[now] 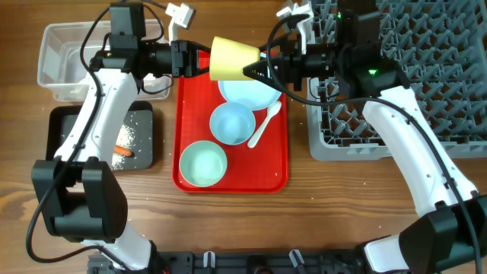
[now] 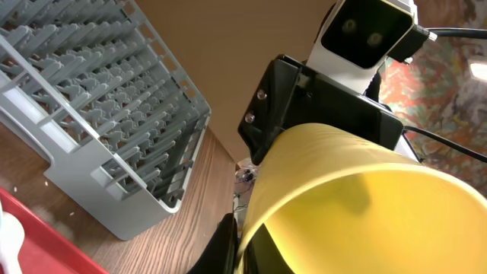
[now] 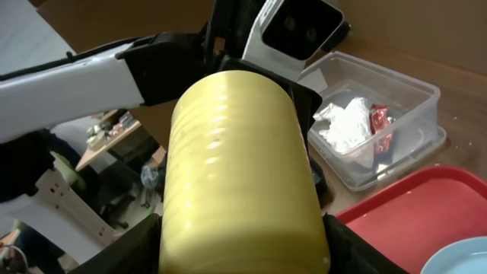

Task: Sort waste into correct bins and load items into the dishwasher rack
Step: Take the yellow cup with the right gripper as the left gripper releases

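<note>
Right gripper [image 1: 260, 70]: fingers [image 3: 131, 245] set either side of cup [image 1: 230, 58], pressed to its wall near the base; holding it. Left gripper [image 1: 190, 59]: at the cup's rim; whether clamped or loose cannot be told. Cup: lying sideways in mid-air between both arms, above far end of red tray [image 1: 186, 122]. Step, as judged: hand-over of cup toward rack [image 1: 426, 91]. Next calls for: left letting go and backing clear, right carrying cup over rack, mouth down between pegs.
</note>
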### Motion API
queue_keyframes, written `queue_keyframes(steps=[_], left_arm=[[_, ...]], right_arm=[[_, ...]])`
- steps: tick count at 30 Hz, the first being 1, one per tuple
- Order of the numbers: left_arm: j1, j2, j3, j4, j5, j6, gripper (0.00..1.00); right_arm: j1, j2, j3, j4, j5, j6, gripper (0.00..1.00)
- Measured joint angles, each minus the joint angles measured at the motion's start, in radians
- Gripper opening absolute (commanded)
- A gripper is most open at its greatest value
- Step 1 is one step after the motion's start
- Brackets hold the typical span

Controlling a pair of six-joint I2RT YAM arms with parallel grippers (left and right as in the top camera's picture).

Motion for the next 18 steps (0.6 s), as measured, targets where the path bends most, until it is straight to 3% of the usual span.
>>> queue_keyframes(steps=[4,5,11,18], left_arm=[[-0.002,0.0,0.0,0.003,0.005,-0.002,0.43],[-0.005,0.0,0.0,0.0,0.006,-0.008,0.47],[-0.006,0.0,0.0,-0.012,-0.043,-0.013,0.57],[-0.008,-0.001,0.002,-0.143,-0.327,-0.011,0.61]], right_arm=[[0.008,0.003,0.0,0.0,0.005,0.0,0.3],[0.011,0.005,0.0,-0.001,0.006,0.0,0.29],[0.001,0.008,0.0,-0.117,0.063,0.0,0.29],[-0.167,0.006,0.0,-0.273,0.123,-0.014,0.29]])
